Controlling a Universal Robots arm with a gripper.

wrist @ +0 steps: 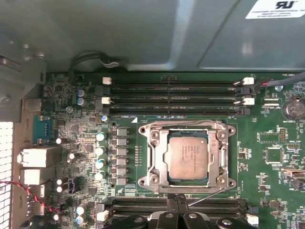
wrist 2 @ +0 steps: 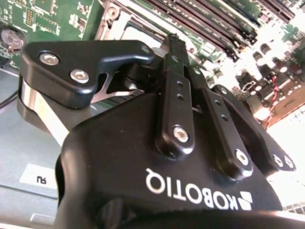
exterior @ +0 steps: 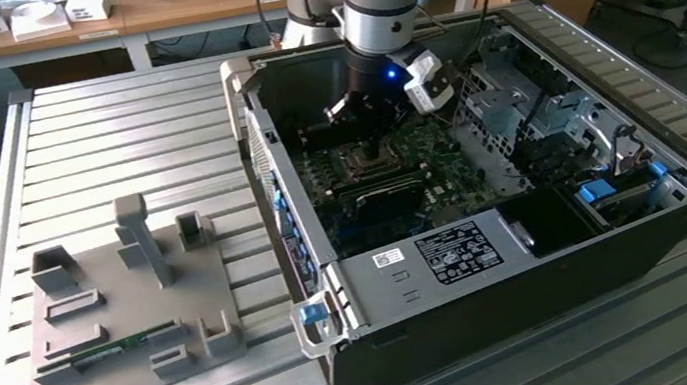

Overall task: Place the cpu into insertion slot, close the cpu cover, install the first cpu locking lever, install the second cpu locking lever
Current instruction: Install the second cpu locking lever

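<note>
Inside the open computer case [exterior: 673, 237], the robot's gripper [wrist: 177, 202] hovers low over the motherboard [wrist: 267, 181], fingers pressed together, holding nothing. The cpu [wrist: 188, 158] lies flat in its socket, framed by the closed cpu cover [wrist: 162, 157], just beside the fingertips.

Three cameras: one off the arm looking over the bench, two riding at the wrist inside the computer case.

The exterior view looks down at an angle from well back, taking in the open computer case [exterior: 496, 221], the arm and the slatted table [exterior: 106, 135]. The first wrist view faces straight down on the motherboard [wrist: 267, 157], close, centred on the cpu [wrist: 188, 157]. The second wrist view looks along the gripper [wrist 2: 174, 43] body from very near, board beyond. All three share the motherboard around the socket.
</note>
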